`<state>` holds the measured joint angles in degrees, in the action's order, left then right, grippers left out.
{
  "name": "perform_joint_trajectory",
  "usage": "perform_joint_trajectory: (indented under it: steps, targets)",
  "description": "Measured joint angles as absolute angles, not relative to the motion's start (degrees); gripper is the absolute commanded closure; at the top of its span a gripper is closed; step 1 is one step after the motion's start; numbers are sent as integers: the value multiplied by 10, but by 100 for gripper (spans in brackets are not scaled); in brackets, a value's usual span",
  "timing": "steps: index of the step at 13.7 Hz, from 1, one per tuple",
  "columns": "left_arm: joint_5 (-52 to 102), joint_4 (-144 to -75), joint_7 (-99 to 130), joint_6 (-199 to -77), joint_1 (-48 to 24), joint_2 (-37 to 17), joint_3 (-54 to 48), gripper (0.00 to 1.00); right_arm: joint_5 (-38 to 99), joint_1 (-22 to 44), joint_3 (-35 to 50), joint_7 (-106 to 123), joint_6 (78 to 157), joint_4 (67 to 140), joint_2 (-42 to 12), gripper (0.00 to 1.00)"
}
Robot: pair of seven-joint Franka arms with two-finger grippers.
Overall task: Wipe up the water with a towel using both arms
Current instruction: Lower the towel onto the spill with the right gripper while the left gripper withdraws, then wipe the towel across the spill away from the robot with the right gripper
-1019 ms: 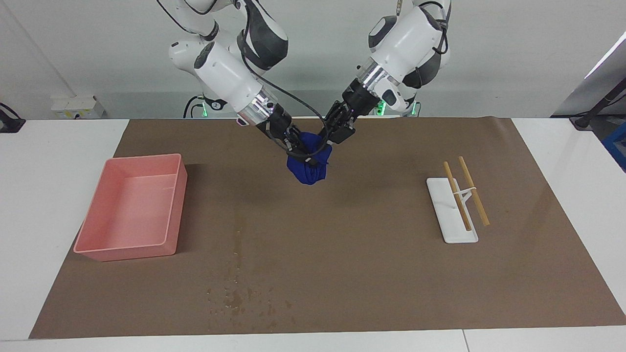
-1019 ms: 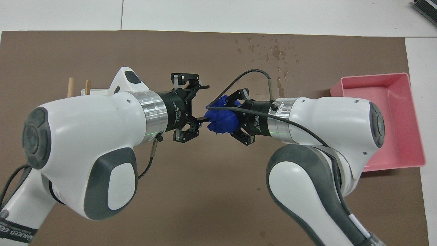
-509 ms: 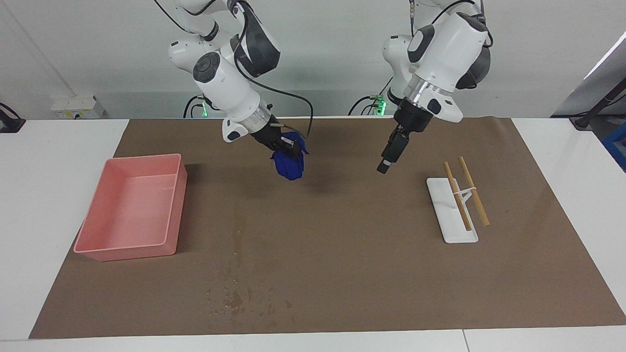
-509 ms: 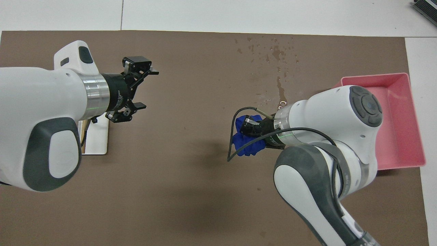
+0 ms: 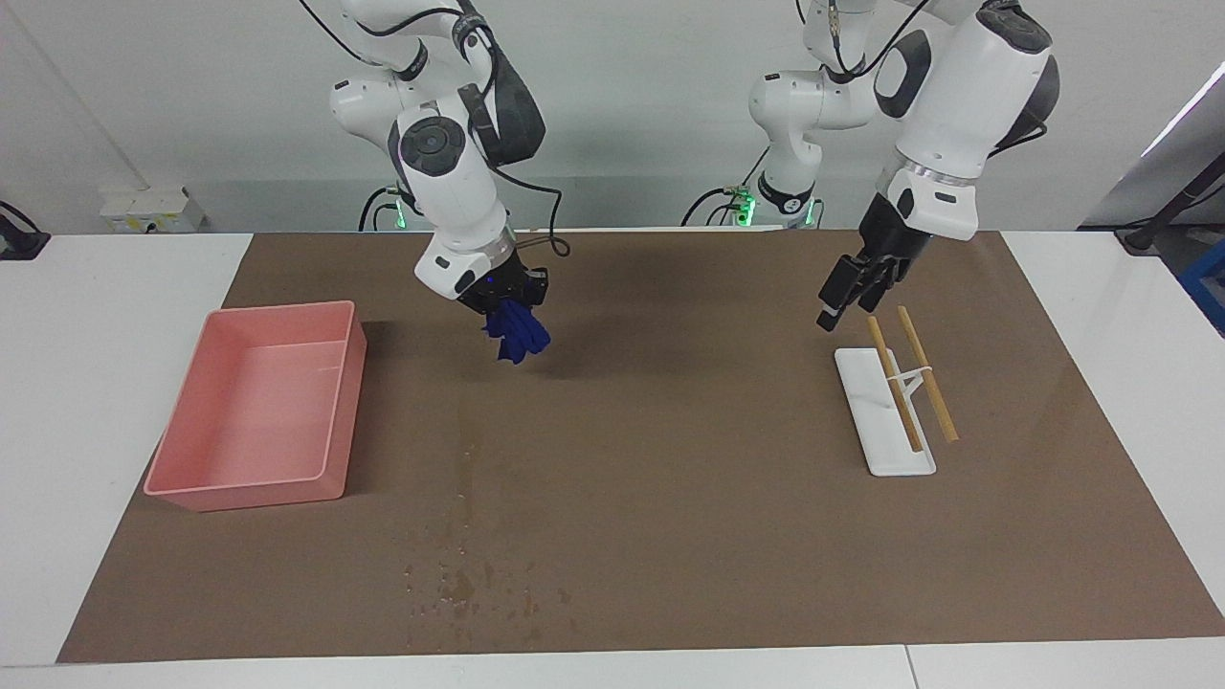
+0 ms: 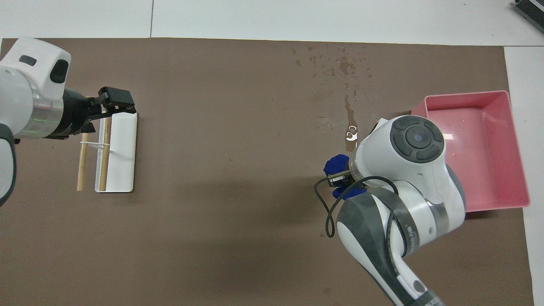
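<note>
The right hand is clamped on a bunched blue towel, which hangs from it in the air over the brown mat, above a bare patch nearer the robots than the water and beside the pink bin. In the overhead view the right arm's white and grey body covers most of that hand, and only two lobes of the towel show at its edge.

The left hand hangs over the mat toward the left arm's end of the tabletop, just above the end of the white tray farthest from the robots, its fingers standing apart with nothing between them. From overhead the left hand sits over the tray's corner and the tips of the two wooden sticks.

The water lies on the mat well apart from the left hand, but with one end close to the right hand's towel: a thin darker streak that runs away from the robots and ends in a scatter of small shiny drops and blotches close to the mat's edge farthest from them. In the overhead view the streak and drops sit farther from the robots than the towel, with a few bright glints near the bin's corner.

The two sticks lie side by side across the tray, joined by a thin white band. The pink bin stands on the mat toward the right arm's end.
</note>
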<state>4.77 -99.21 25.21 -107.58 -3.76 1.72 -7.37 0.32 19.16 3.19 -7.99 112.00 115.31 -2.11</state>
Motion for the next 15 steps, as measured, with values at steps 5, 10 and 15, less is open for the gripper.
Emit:
perform_joint_trajectory:
  steps: [5,10,15]
  targets:
    - [-6,-943,19,-932,-4,17,-73,0,-26,137,30,68,1245,1214,-53,100]
    - [-3,-947,-7,-921,5,18,-68,0,-31,122,31,95,1315,1223,-87,100]
    - [10,-948,-7,-925,-14,19,-39,0,-31,109,30,95,1410,1218,-142,100]
